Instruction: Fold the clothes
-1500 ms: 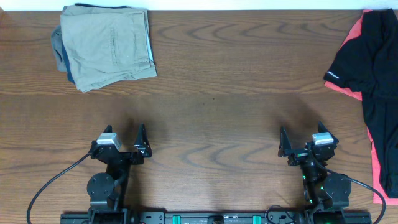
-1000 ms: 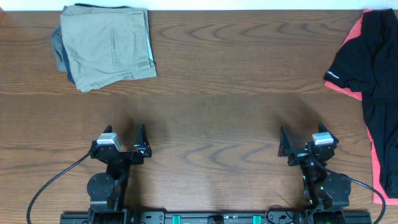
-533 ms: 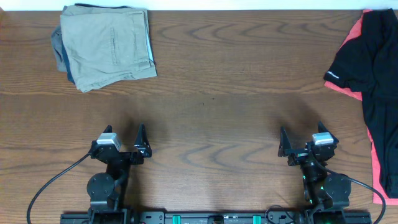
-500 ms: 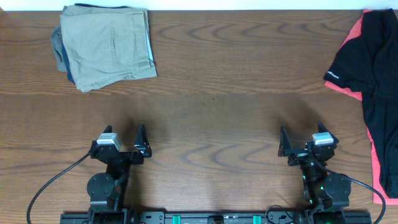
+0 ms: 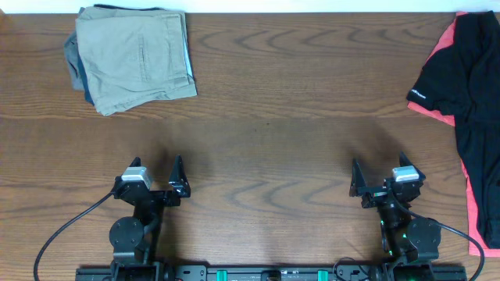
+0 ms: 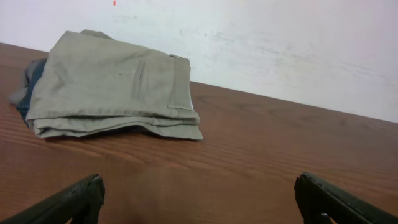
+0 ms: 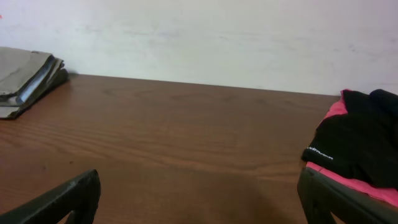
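Black soft fabric garment point(image 5: 473, 70) with a small white logo point(image 5: 418, 92) on its sleeve lies rumpled and unfolded at the far right edge of the brown wood-grain counter point(image 5: 273, 101), running off the right side of your overhead view. It rests on top of a coral-red garment point(image 7: 333, 113), which shows only as a strip along its edges. Any lettering on that one is hidden.

Across the counter, in the far left corner, you have a folded khaki garment point(image 5: 133, 55) sitting neatly on a blue-grey piece of clothing point(image 5: 76, 74) that peeks out at its left side.

Both arms sit at the near edge, well apart from all the clothes. Your left tool point(image 5: 156, 168) has its fingers spread wide with nothing between them, and your right tool point(image 5: 379, 169) is the same: wide apart and empty, with the black garment ahead and to its right.
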Controlling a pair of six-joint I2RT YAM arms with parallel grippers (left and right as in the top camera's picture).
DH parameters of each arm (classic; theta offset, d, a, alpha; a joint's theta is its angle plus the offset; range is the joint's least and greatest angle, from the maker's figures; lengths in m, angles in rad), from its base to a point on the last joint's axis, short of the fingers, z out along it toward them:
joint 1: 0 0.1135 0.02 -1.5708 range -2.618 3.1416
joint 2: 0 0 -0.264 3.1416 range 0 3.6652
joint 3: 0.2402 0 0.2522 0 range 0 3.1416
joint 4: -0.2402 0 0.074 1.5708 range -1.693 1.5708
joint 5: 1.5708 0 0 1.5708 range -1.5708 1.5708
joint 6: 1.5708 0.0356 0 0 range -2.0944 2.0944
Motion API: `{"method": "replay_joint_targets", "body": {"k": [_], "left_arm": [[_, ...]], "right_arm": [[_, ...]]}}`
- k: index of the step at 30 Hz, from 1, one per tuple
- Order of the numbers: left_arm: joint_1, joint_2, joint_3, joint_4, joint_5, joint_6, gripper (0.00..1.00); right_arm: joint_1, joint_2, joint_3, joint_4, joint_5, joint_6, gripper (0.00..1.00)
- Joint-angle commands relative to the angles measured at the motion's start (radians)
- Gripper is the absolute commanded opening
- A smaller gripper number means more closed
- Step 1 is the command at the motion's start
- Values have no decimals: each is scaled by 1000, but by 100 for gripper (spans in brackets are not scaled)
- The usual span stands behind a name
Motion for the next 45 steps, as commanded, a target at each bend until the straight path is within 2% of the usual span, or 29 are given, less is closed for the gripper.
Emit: {"method": "replay_joint_targets", "body": {"k": [1, 37, 39, 44, 45], "left_arm": [[4, -6, -13, -38, 14, 14, 98], [4, -6, -13, -38, 14, 14, 98], [4, -6, -13, -38, 14, 14, 98], [4, -6, -13, -38, 14, 14, 98], [4, -6, -13, -38, 14, 14, 98]], "right_arm": [[16, -5, -1, -5, 4, -12, 99], [16, -5, -1, -2, -3, -1, 99], [16, -5, -1, 20, -104, 113, 99], [18, -5, -1, 23, -609, 654, 99], [18, -5, -1, 23, -640, 705, 99]]}}
